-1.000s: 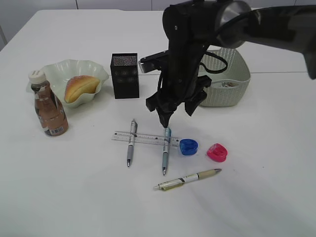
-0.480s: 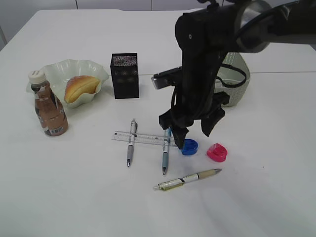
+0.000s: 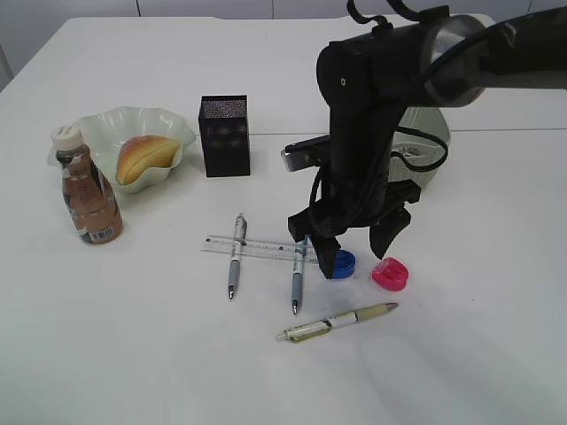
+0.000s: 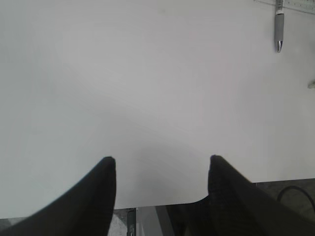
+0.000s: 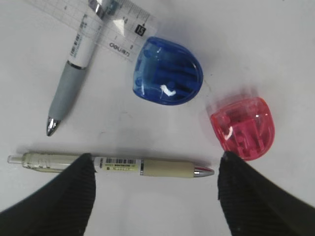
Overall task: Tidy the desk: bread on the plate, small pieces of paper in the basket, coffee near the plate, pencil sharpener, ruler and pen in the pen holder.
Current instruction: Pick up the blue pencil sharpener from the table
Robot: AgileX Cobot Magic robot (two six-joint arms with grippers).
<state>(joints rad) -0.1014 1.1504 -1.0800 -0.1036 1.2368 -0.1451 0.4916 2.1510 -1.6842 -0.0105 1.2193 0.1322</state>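
My right gripper [image 3: 354, 252] is open and empty, low over the blue pencil sharpener [image 3: 341, 264] and the pink pencil sharpener [image 3: 390, 274]. In the right wrist view its jaws [image 5: 156, 158] straddle the cream pen [image 5: 123, 164], with the blue sharpener [image 5: 167, 78] and pink sharpener [image 5: 243, 128] just beyond. The clear ruler [image 3: 257, 249] lies under two grey pens [image 3: 236, 257] [image 3: 299, 274]. The bread [image 3: 146, 158] sits in the plate [image 3: 97, 124], with the coffee bottle [image 3: 87, 190] beside it. The black pen holder [image 3: 224, 135] stands upright. My left gripper [image 4: 161, 159] is open over bare table.
The pale basket [image 3: 425, 150] stands behind my right arm, partly hidden by it. The cream pen [image 3: 337, 322] lies nearest the table's front. A pen tip [image 4: 279, 29] and ruler edge [image 4: 295, 4] show at the top right of the left wrist view.
My right arm has moved right and down, from above the middle pen to above the two sharpeners. Nothing on the table has moved.
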